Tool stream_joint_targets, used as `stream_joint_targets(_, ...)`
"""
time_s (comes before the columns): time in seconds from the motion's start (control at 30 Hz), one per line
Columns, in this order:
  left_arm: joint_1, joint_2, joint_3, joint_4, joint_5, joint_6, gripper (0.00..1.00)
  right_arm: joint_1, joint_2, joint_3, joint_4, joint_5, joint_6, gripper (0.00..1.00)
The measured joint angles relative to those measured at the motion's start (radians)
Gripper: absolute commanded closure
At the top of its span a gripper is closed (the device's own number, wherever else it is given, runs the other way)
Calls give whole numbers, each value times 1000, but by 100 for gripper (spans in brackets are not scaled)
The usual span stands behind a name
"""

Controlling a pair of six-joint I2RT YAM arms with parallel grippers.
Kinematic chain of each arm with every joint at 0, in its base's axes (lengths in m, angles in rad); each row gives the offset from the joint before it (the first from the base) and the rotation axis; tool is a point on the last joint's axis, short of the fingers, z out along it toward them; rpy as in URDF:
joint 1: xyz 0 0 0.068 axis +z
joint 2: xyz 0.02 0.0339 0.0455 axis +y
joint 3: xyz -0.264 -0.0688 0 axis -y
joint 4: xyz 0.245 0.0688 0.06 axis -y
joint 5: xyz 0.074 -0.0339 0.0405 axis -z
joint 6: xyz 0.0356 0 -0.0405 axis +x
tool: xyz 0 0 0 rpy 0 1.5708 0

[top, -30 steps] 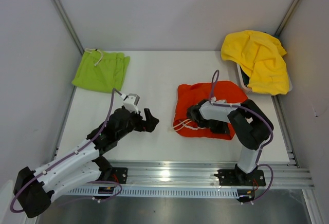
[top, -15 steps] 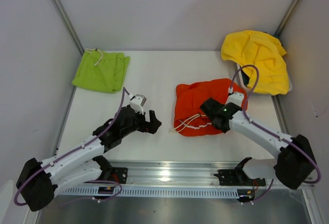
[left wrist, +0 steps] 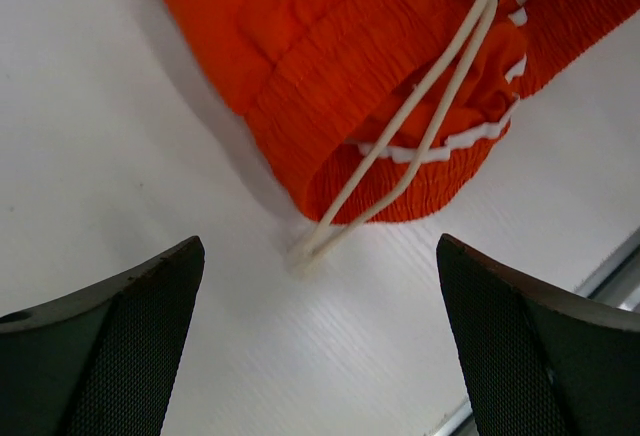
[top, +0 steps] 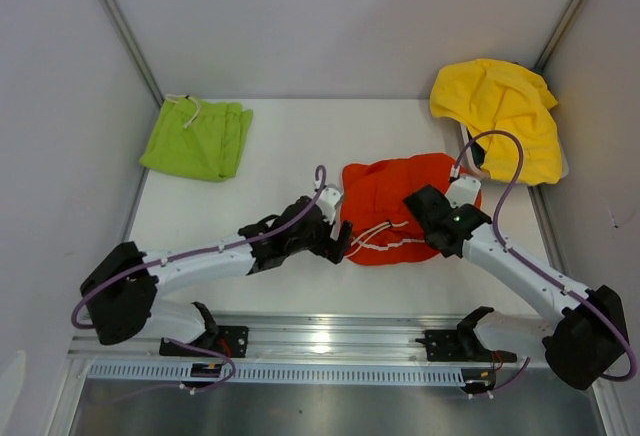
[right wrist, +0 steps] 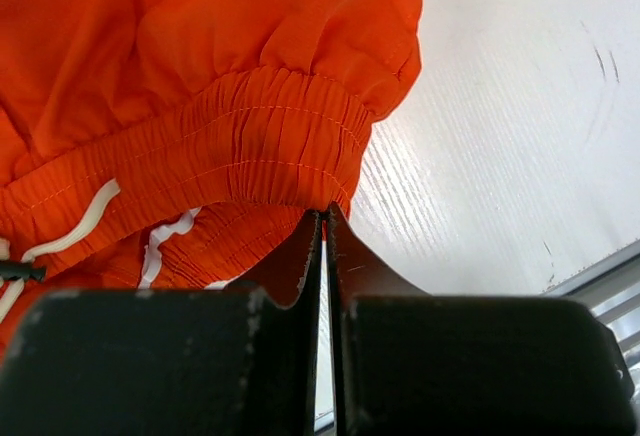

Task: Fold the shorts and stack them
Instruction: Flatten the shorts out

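The orange-red shorts (top: 390,186) lie crumpled at the table's middle right, waistband and white drawstring (top: 372,240) towards the near edge. My right gripper (top: 418,214) is shut, its tips pinching the edge of the top layer of the waistband (right wrist: 250,146) and holding it raised off the lower layer. My left gripper (top: 338,244) is open and empty just left of the waist. In the left wrist view the drawstring (left wrist: 400,166) lies ahead of the gripper (left wrist: 320,356). The lime-green shorts (top: 198,139) lie folded at the far left.
A yellow cloth (top: 505,116) is draped over a white bin (top: 561,170) at the far right. Grey walls close in the table on three sides. A metal rail (top: 330,336) runs along the near edge.
My left arm has reached right, bringing its open gripper up to the orange-red shorts' waist. My right arm has swung out to the right, and its gripper now sits at the waistband's right part.
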Motion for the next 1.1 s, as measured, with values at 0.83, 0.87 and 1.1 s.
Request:
stream_joint_targets(0.83,52,445,388,-248,-158,-33,100,-7,-129,-20,63,-116,-60,100)
stream_joint_targets(0.87,52,425,388,-262,-172,-34,100,-10,-138,-20,63,-124,-63,100)
stream_joint_targets(1.1,72,196,445,-420,-288,-63,100,-19,-145,91,61,-177,-124,100)
